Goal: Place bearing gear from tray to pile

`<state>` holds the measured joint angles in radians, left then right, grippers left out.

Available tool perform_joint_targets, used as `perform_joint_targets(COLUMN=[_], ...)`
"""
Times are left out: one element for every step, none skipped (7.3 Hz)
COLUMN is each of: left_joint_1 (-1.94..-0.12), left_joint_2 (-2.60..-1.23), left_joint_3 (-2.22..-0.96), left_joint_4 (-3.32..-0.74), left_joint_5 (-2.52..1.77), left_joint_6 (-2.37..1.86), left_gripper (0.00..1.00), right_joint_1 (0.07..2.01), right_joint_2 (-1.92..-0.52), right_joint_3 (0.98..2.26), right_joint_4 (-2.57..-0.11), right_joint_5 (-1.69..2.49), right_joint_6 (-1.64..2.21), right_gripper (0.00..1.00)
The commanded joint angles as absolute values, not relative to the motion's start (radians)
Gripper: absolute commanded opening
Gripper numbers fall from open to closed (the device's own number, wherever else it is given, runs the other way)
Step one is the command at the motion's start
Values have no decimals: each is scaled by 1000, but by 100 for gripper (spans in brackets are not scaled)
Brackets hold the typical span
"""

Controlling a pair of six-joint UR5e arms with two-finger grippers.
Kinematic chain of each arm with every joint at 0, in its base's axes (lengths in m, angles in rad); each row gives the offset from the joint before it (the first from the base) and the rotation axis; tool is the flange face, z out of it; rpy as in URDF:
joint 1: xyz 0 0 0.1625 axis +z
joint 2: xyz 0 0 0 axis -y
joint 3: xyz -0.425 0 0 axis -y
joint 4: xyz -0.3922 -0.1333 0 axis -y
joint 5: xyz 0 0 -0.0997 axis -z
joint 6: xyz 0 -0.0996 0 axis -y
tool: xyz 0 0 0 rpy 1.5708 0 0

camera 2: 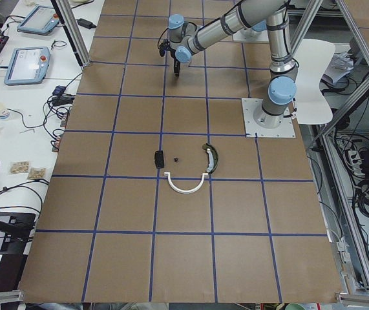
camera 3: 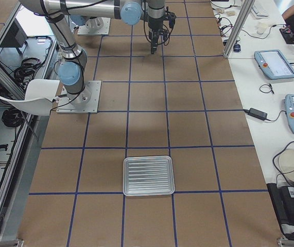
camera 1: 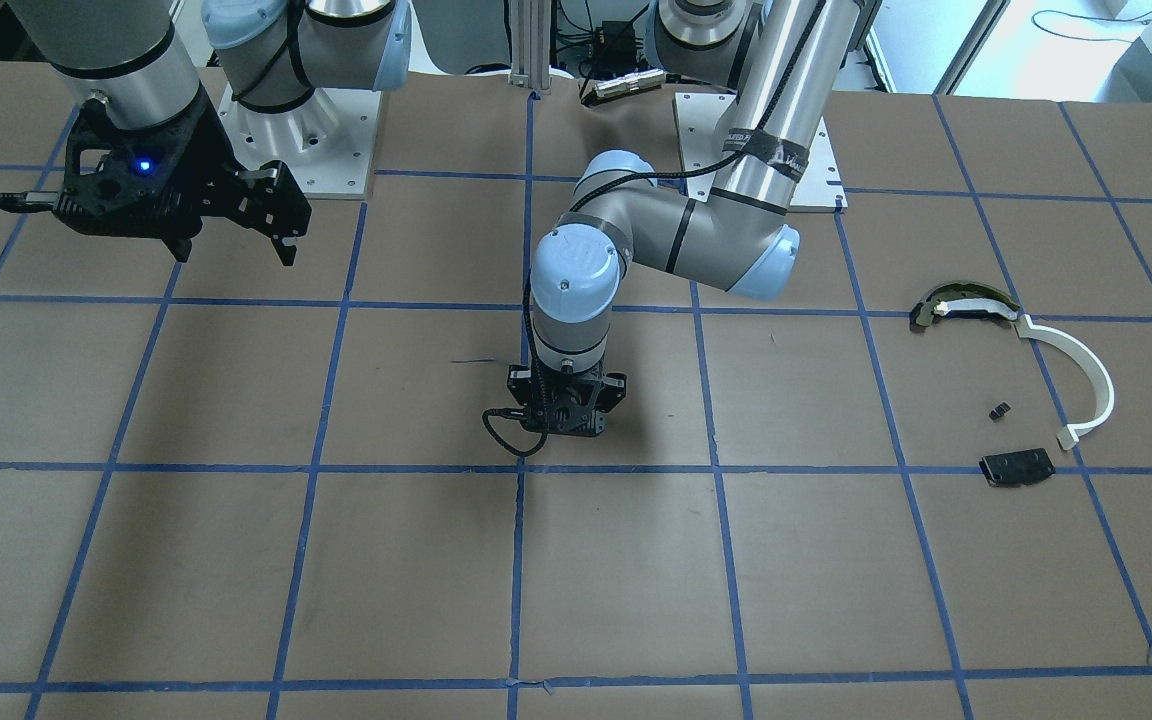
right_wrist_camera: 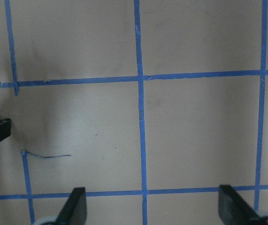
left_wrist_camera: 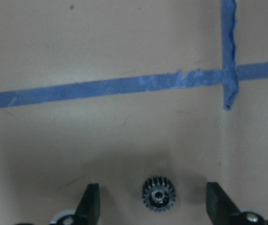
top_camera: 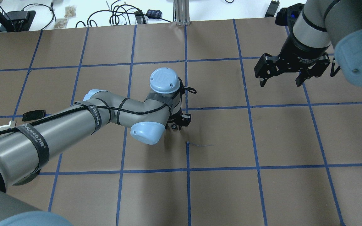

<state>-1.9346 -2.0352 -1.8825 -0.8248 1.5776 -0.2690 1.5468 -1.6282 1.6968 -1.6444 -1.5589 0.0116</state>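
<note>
The bearing gear (left_wrist_camera: pixel 158 195), small, dark and toothed, lies flat on the brown table, not in the tray. My left gripper (left_wrist_camera: pixel 153 187) is open and low over the table, one finger on each side of the gear and neither touching it. It also shows at mid-table in the front view (camera 1: pixel 566 420) and the overhead view (top_camera: pixel 178 125). The pile lies apart: a white half-ring strip (camera 1: pixel 1086 375), a curved dark-and-yellowish piece (camera 1: pixel 961 303) and a flat black plate (camera 1: pixel 1018 467). My right gripper (top_camera: pixel 280 82) is open, empty and raised.
The ribbed metal tray (camera 3: pixel 125 177) sits near the table's right end, with nothing showing in it. A tiny black part (camera 1: pixel 1000 410) lies in the pile. Blue tape lines (left_wrist_camera: pixel 124 86) grid the table. A loose tape strand (right_wrist_camera: pixel 47 156) lies near the left gripper.
</note>
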Motion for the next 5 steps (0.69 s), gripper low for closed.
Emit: perform_joint_targets(left_joint_1=[-1936,-1936,-1928,-1902,-1879], left_joint_2=[-2036,-2023,-2007,-1985,-1953], left_joint_3=[-1882,-1881,-1878,-1862,-1853], left_joint_4=[-824,-824,-827,-850,-912], left_joint_5=[1575,1577,1580,1585,1586], left_joint_6=[-264,-253,-232,-209,-166], left_gripper=[0,0,0,0,0], right_joint_1=[1545,1545,1543,1534,1531], right_joint_2=[-1628,-1628,-1626,-1628,-1628], right_joint_3=[1701,1703,1706,1710,1710], right_joint_4=[-1644,-1644,-1644,-1649,-1646], right_joint_5=[-1565,-1563,-1557,-1555,-1560], right_joint_6=[11,11,14,12,12], right_gripper=[100,100,100,100,100])
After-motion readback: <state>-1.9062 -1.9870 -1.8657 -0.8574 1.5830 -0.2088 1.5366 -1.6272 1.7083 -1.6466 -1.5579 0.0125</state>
